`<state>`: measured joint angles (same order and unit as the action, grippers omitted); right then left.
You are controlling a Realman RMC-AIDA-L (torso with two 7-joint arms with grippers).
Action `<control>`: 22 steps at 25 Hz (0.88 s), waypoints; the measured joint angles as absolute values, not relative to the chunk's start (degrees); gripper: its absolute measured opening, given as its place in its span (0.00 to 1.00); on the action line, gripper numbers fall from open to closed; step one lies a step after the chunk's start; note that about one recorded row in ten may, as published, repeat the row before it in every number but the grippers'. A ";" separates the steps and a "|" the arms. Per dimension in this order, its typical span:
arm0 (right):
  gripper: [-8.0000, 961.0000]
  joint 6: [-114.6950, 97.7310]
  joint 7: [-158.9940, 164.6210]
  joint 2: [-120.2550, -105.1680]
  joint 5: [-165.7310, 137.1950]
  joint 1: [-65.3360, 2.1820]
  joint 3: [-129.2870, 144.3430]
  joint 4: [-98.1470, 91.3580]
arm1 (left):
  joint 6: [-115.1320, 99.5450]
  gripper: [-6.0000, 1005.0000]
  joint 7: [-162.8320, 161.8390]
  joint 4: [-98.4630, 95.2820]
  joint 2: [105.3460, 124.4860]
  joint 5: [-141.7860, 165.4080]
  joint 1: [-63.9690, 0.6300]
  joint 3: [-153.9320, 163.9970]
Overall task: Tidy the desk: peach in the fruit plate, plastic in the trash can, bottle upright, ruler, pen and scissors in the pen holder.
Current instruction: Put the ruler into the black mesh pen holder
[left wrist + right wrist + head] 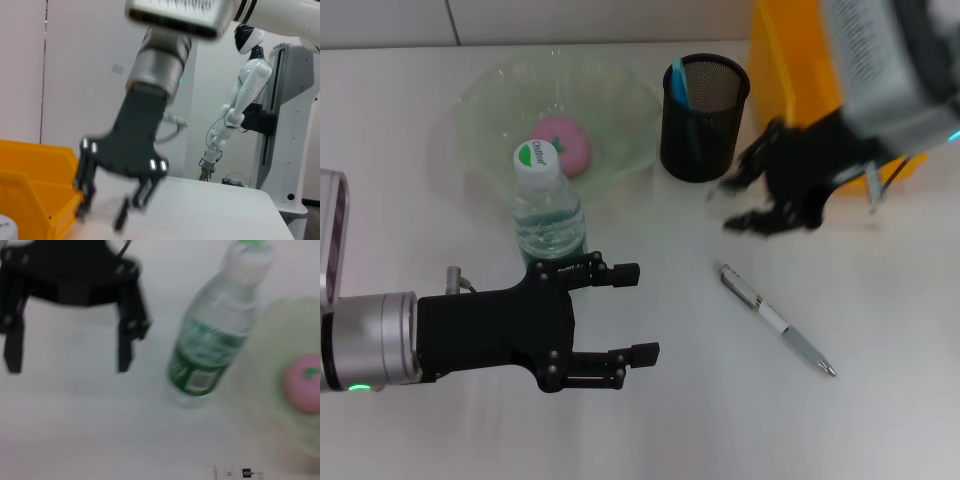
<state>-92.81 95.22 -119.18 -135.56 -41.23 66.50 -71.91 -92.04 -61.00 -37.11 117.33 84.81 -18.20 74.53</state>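
Note:
My right gripper point(750, 197) hovers just right of the black mesh pen holder point(704, 118), shut on a clear ruler whose printed end shows in the right wrist view point(239, 472). It is blurred, and also shows in the left wrist view point(112, 205). A silver pen point(775, 318) lies on the table below it. The water bottle point(548, 208) stands upright with its white cap on. The pink peach point(562, 143) lies in the clear fruit plate point(620, 95). My left gripper point(635, 312) is open and empty just below the bottle.
A yellow bin point(795, 60) stands at the back right, behind my right arm. A blue item point(678, 82) sticks out of the pen holder. The bottle point(210, 345) and the left gripper point(70, 367) show in the right wrist view.

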 joint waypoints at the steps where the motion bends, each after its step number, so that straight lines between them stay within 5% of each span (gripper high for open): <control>1: 0.40 -92.81 95.22 -119.18 -135.56 -41.23 66.50 -71.90 | -92.04 0.81 -61.00 -37.11 117.33 84.81 -18.20 74.53; 11: 0.40 -89.68 94.52 -119.21 -108.67 -32.22 50.40 -81.11 | -91.80 0.81 -60.95 -36.89 117.34 84.81 -17.97 74.53; 15: 0.40 -85.70 81.47 -119.18 -78.98 -27.03 49.57 -64.77 | -91.77 0.81 -60.76 -36.76 117.49 84.82 -17.66 74.54; 22: 0.40 -90.41 61.88 -119.03 -57.01 -29.82 49.40 -37.06 | -91.88 0.81 -60.56 -36.69 117.67 84.82 -17.17 74.99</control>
<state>-90.41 61.88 -119.03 -57.01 -29.82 49.41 -37.06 -91.88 -60.56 -36.69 117.67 84.82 -17.17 74.99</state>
